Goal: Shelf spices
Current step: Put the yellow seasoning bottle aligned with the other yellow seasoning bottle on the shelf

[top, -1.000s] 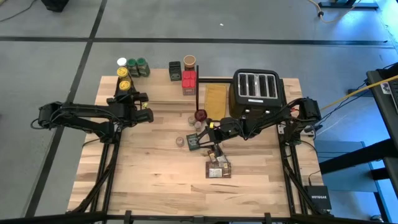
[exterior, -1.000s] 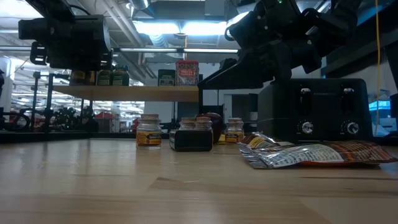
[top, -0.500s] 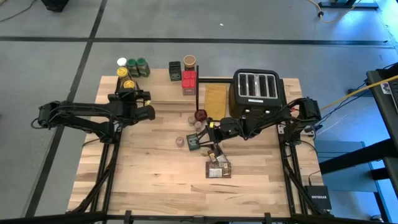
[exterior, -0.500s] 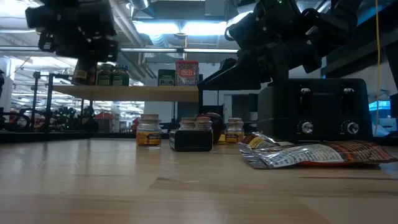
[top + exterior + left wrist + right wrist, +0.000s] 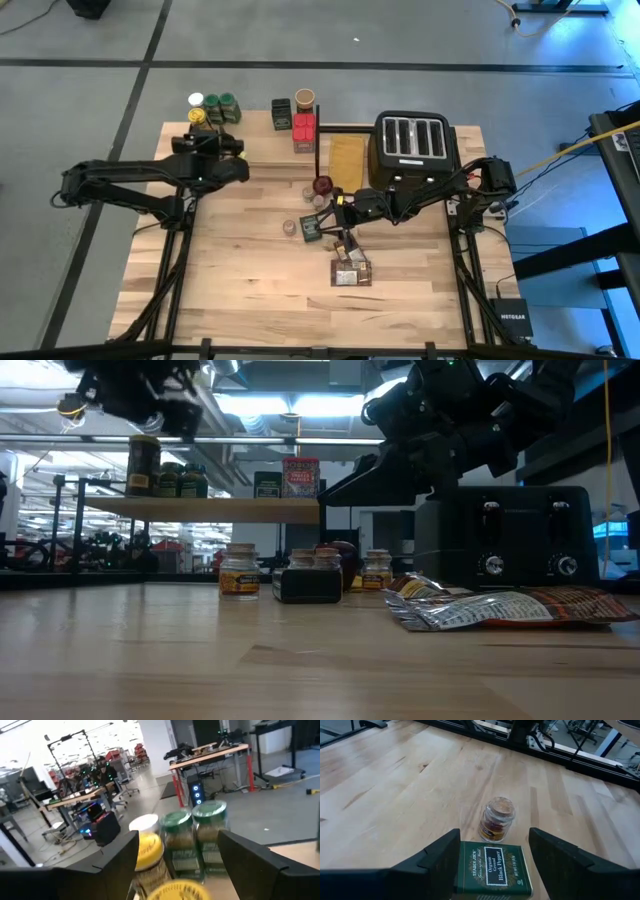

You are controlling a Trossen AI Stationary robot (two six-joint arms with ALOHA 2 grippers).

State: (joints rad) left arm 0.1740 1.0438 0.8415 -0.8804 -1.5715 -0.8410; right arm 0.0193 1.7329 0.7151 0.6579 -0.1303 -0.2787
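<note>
My left gripper (image 5: 218, 150) (image 5: 177, 837) is open above the left end of the light-wood shelf (image 5: 230, 510). Its fingers are above a yellow-lidded jar (image 5: 175, 890) (image 5: 143, 465) that stands upright on the shelf. Behind it stand another yellow-lidded jar (image 5: 148, 851), a white-lidded jar (image 5: 144, 823) and two green-lidded jars (image 5: 192, 837). My right gripper (image 5: 330, 222) (image 5: 492, 837) is open low over the table. Its fingers are well above a green pepper tin (image 5: 492, 870) (image 5: 312, 228) that lies flat on the table. A small cork-topped jar (image 5: 497, 820) stands just beyond the tin.
A dark tin (image 5: 281, 113), a brown-lidded jar (image 5: 305, 98) and red boxes (image 5: 305, 133) stand at the shelf's right end. A black toaster (image 5: 413, 145), a tan board (image 5: 348, 158) and a dark red knob (image 5: 322, 185) are close by. Foil packets (image 5: 350, 270) lie nearer the front, small jars (image 5: 240, 575) mid-table.
My left gripper has moved toward the table's far edge and up, and now stands above the yellow-lidded jar, which stands in full view on the shelf. My right gripper has kept still.
</note>
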